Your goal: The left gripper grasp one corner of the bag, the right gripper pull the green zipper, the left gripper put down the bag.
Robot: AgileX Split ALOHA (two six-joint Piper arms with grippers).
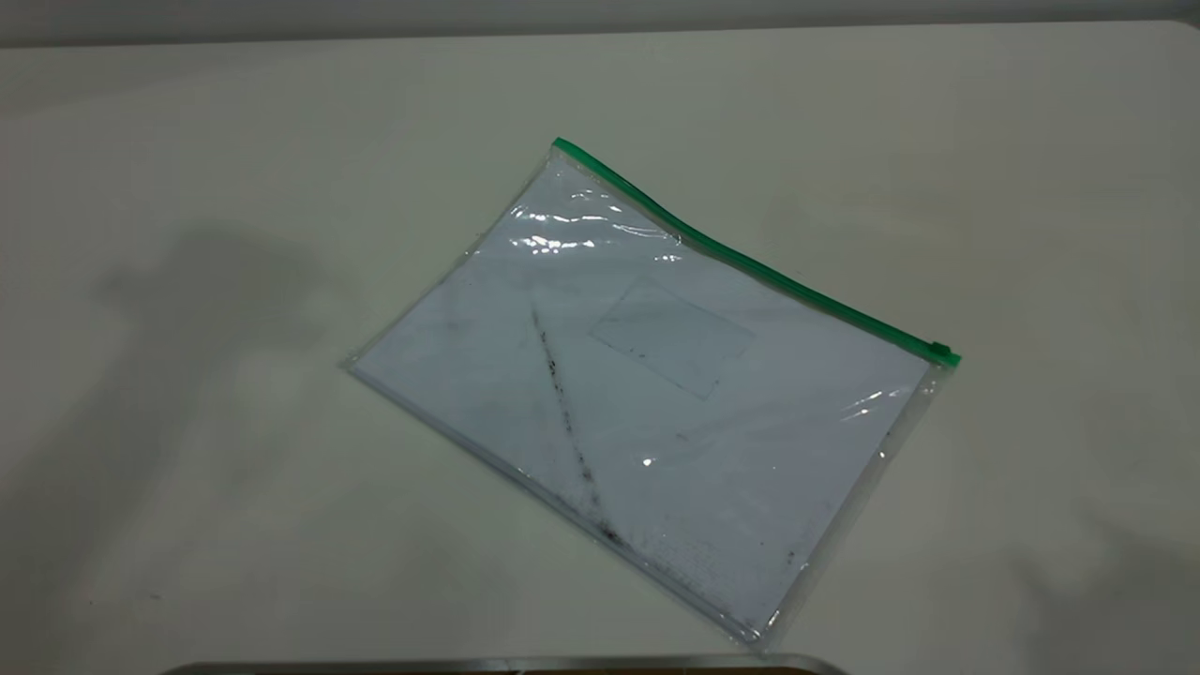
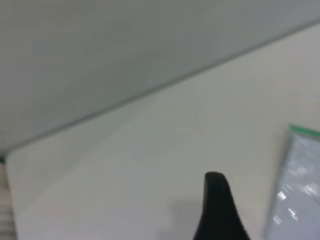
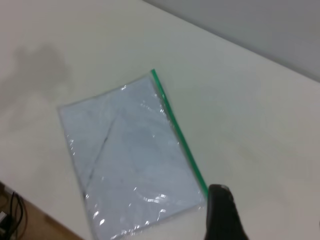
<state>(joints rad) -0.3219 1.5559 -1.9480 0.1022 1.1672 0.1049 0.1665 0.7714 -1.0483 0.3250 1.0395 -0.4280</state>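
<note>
a pale, off-white table (image 1: 234,141) fills the exterior view, with a grey wall band along the top edge. the bag (image 1: 656,394) lies flat on it, slightly right of centre and turned at an angle, white sheets and a dark diagonal smudge showing through the clear plastic. the green zipper (image 1: 750,262) runs along its upper right edge, from the top corner down to the small slider tab (image 1: 942,353) at the right corner; from that position the bag looks zipped shut, though this is a judgement. no arm appears in the exterior view. in the left wrist view only one dark fingertip of the left gripper (image 2: 220,210) shows, above bare table, apart from the bag's green corner at the frame's right edge; whether the pincer is apart or together cannot be told. the right gripper (image 3: 225,215) shows likewise as one dark tip at the lower edge, near the slider end of the zipper, its state also unreadable. nothing is grasped, and all three steps appear to be done.
</note>
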